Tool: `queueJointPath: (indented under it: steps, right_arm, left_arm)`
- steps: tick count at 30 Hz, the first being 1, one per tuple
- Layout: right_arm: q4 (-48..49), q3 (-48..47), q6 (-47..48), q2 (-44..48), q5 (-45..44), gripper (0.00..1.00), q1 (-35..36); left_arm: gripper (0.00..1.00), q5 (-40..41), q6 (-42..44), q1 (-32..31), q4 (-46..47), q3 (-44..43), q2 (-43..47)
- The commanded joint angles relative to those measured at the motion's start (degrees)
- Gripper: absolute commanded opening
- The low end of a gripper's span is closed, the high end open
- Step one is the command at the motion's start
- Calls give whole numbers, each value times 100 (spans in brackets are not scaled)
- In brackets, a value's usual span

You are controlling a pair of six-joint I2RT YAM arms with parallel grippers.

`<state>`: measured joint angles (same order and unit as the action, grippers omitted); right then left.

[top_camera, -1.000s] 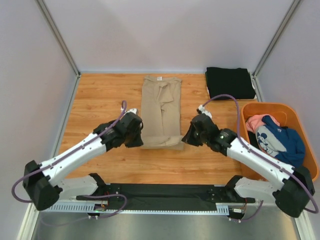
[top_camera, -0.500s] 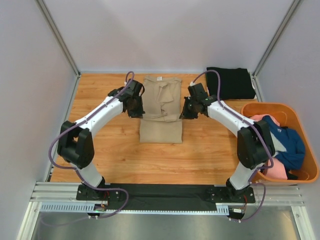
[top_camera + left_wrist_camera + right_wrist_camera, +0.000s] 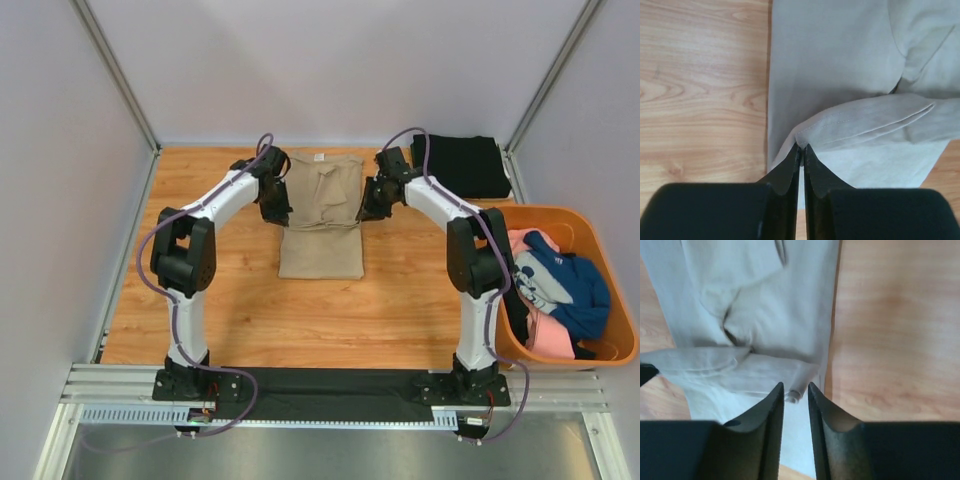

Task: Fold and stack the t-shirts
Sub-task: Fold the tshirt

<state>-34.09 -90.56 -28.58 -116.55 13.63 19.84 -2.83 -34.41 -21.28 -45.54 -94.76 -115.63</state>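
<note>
Tan t-shirt (image 3: 320, 215) lies far-centre on the tabletop (image 3: 220, 290), long axis running away from the bases, its doubled hem crossways between your tools. Your left tool (image 3: 801, 147) pinches one hem corner; your right tool (image 3: 795, 386) stands narrowly parted at the other.

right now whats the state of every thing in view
tan t-shirt: lying flat, near end folded over itself
black t-shirt: folded, far right corner
orange tub: holding loose shirts
blue t-shirt: bunched inside it
pink t-shirt: crumpled inside too
left gripper: shut on tan t-shirt's hem
right gripper: open at hem's other corner
</note>
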Motion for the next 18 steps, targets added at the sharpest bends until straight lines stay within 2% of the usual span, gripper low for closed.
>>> queueJointPath:
  steps: [1,2,3,4,5,7,8,9,11,12,13,14,15,18]
  right_arm:
    - [-430,-1153,177,-604,228,29,-199]
    - [-606,-1513,186,-797,245,39,-312]
    - [-1095,-2517,195,-1199,263,48,-374]
    - [-1431,-3058,186,-1421,281,51,-453]
    - [-1730,-3664,169,-1623,281,54,-576]
    - [-2275,-4658,142,-1880,386,57,-691]
    - [-2330,-4672,159,-1810,386,57,-700]
    - [-2322,-4515,194,-1427,351,58,-700]
    - [-1841,-3174,230,-533,334,59,-639]
    - [-1395,-2525,178,-213,342,59,-613]
    - [-1155,-1953,151,94,368,59,-578]
    - [-918,-825,125,367,421,60,-482]
    - [-559,-344,81,849,526,61,-428]
    - [-91,1283,-51,1562,658,61,-156]
  left_arm:
    - [11,-366,-100,360,-420,-890,-493]
    - [20,-533,-101,448,-699,-1226,-904]
    - [25,-813,-109,545,-937,-2082,-1152]
    - [31,-955,-92,702,-1209,-2578,-1398]
    - [42,-1078,-48,756,-1655,-3044,-1827]
    - [47,-1202,40,853,-2132,-4140,-2094]
    - [51,-1220,92,862,-2291,-4243,-2025]
    - [53,-1185,197,853,-2249,-4157,-1859]
    - [54,-1132,207,853,-1673,-3044,-1055]
    - [54,-1123,207,853,-1434,-2048,-753]
    - [54,-1106,198,853,-1223,-1568,-454]
    - [54,-1097,163,853,-864,-1111,71]
    - [54,-1123,146,853,-695,-271,320]
    - [53,-1141,93,783,-88,877,1243]
